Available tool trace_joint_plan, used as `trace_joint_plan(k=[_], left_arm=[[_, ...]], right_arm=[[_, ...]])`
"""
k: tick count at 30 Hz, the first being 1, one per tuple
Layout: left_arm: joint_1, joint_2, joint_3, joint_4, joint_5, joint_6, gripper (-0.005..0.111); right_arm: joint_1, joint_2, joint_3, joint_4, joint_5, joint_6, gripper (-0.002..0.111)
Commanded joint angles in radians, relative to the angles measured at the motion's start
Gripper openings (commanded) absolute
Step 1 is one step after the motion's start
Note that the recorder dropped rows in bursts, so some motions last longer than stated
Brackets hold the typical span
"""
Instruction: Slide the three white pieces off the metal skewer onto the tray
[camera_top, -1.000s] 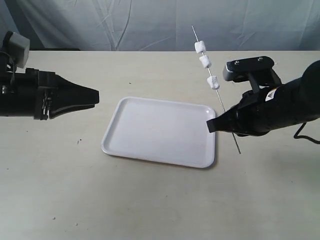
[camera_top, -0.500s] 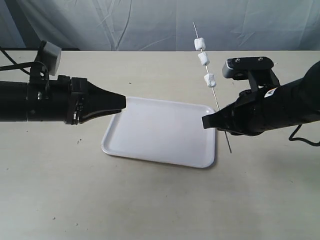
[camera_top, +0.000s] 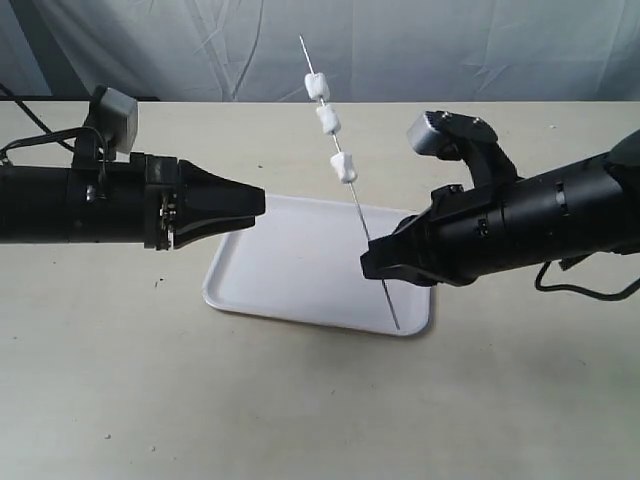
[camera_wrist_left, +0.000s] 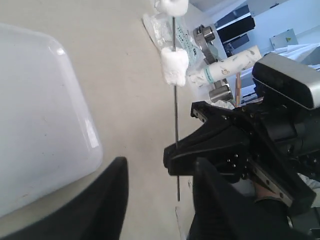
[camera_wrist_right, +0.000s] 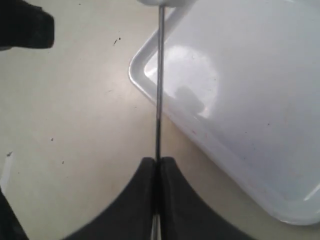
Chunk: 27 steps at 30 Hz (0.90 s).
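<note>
Pinching the metal skewer (camera_top: 352, 198) low down with the right end effector (camera_top: 368, 265), carrying the three white pieces (camera_top: 328, 121) high over the tray (camera_top: 262, 285); keeping the left end effector (camera_top: 262, 200) spread at left. Risking pieces sliding off the tilted rod past the far rim onto the tabletop (camera_top: 300, 420).

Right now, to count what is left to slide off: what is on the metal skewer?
Three white pieces sit threaded on the upper part of the metal skewer, spaced apart; the length below them is bare. The right claw covers the short stretch it grips.
</note>
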Motion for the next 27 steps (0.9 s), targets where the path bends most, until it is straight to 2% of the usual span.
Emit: trace_joint_plan(k=[1,7,10,17,20,27], left_arm=[[-0.010,0.000,-0.018,-0.017,-0.019,0.008,0.041],[-0.010,0.000,-0.033,-0.017,-0.082,-0.008,0.041],[-0.010,0.005,-0.042,-0.017,-0.103,-0.028,0.041],[-0.010,0.040,-0.100,-0.017,-0.036,-0.026,0.041],[-0.010,0.057,-0.105,-0.017,-0.029,-0.026,0.043],[-0.010,0.063,-0.129,-0.017,-0.064,-0.018,0.049]], right_arm=[[-0.001,-0.005,0.047,0.008,0.049,-0.014,-0.001],[0.001,-0.005,0.112,0.090,0.093,-0.072,-0.001],[0.039,-0.005,0.112,0.133,0.083,-0.111,-0.001],[0.139,-0.005,0.112,0.149,0.015,-0.121,-0.001],[0.148,-0.005,0.112,0.149,-0.033,-0.109,-0.001],[0.148,-0.005,0.112,0.142,-0.022,-0.085,-0.001]])
